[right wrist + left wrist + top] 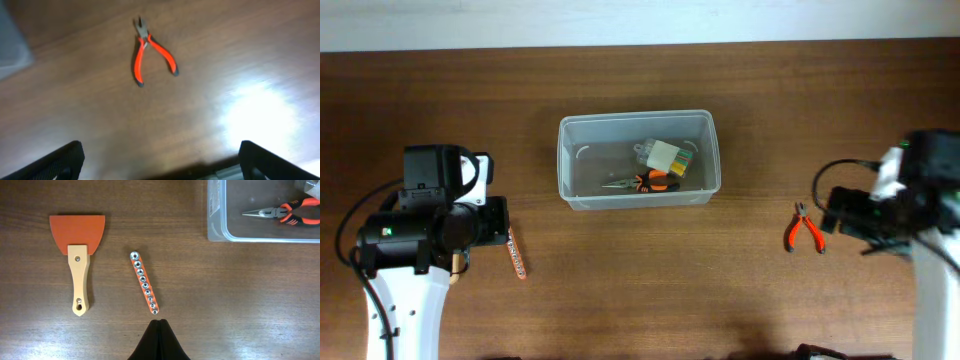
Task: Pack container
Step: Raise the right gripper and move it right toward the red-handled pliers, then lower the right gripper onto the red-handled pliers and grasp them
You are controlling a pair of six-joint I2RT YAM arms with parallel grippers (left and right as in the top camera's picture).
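The clear container [563,160] stands at the table's middle. Inside it lie orange-handled long-nose pliers [645,182] and a white and green pack [666,156]. My left gripper [158,323] is shut on nothing and hangs over bare wood, just short of an orange socket rail [144,282]. An orange-bladed scraper with a wooden handle [78,265] lies left of the rail. The container's corner [215,215] is at that view's upper right. My right gripper [160,161] is open and empty. Small red pliers [150,50] lie on the wood ahead of it.
In the overhead view the socket rail [516,256] lies right of the left arm, and the red pliers [803,228] lie left of the right arm. A pale strip [640,20] runs along the table's far edge.
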